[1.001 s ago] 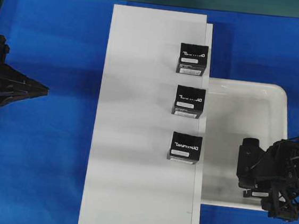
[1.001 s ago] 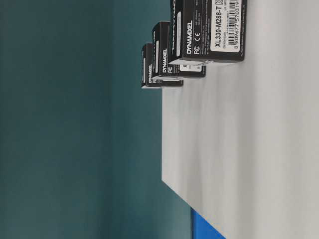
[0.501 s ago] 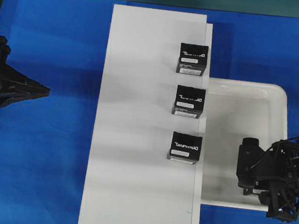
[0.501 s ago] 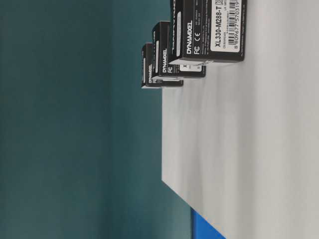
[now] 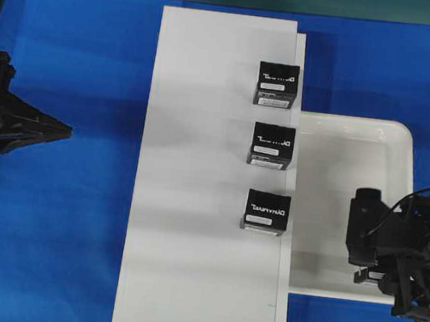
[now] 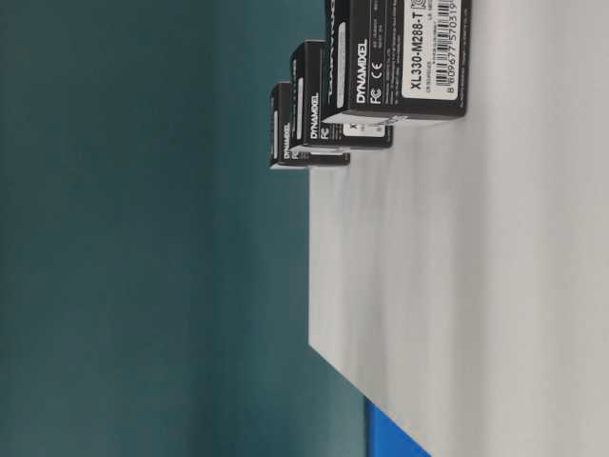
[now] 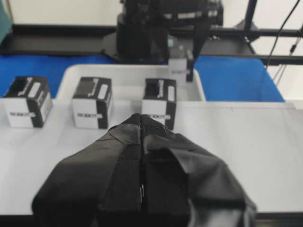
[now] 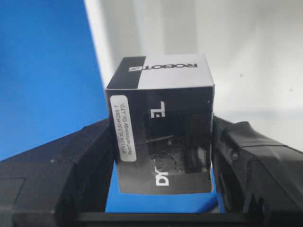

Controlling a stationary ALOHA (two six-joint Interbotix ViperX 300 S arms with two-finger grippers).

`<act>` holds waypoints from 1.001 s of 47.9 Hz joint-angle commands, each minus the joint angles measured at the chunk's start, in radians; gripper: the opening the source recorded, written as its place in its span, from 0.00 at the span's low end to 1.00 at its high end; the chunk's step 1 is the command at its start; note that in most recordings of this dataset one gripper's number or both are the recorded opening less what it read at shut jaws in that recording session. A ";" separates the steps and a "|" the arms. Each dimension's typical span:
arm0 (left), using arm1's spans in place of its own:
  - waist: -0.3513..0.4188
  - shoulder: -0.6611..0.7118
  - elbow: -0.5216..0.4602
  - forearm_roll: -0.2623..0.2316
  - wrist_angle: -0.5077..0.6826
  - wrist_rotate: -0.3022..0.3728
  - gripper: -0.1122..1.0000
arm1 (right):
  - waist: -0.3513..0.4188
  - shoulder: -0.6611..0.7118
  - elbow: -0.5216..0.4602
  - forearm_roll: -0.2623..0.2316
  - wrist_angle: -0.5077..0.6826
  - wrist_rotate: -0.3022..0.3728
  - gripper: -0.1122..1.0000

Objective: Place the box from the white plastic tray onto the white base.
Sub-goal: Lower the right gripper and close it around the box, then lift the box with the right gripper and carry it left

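Gripping the box [image 8: 161, 125] between right end effector [image 8: 158, 189] pads over the white plastic tray [image 5: 402, 138], readying transfer to the white base [image 5: 187, 281]; idling left end effector [image 7: 141, 142], shut.

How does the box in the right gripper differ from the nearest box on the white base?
The box is clamped between the right gripper fingers over the white plastic tray; the nearest box stands free on the white base. The held one is mostly hidden from overhead; the other shows its whole top. Both are black cartons with white lettering.
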 commanded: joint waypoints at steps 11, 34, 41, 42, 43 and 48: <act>-0.003 0.005 -0.020 0.003 -0.006 -0.003 0.04 | -0.009 -0.066 -0.288 0.003 0.207 0.084 0.63; -0.012 0.002 -0.023 0.002 -0.006 -0.028 0.04 | -0.006 0.014 -0.594 -0.002 0.367 0.087 0.63; -0.018 0.003 -0.023 0.002 -0.005 -0.028 0.04 | -0.006 0.080 -0.643 -0.005 0.367 0.086 0.63; -0.021 0.002 -0.023 0.002 -0.005 -0.028 0.04 | -0.005 0.091 -0.650 -0.005 0.367 0.086 0.63; -0.021 0.002 -0.023 0.002 -0.005 -0.028 0.04 | -0.005 0.100 -0.657 -0.006 0.367 0.086 0.63; -0.029 0.003 -0.023 0.002 0.000 -0.028 0.04 | 0.003 0.156 -0.698 -0.006 0.371 0.086 0.63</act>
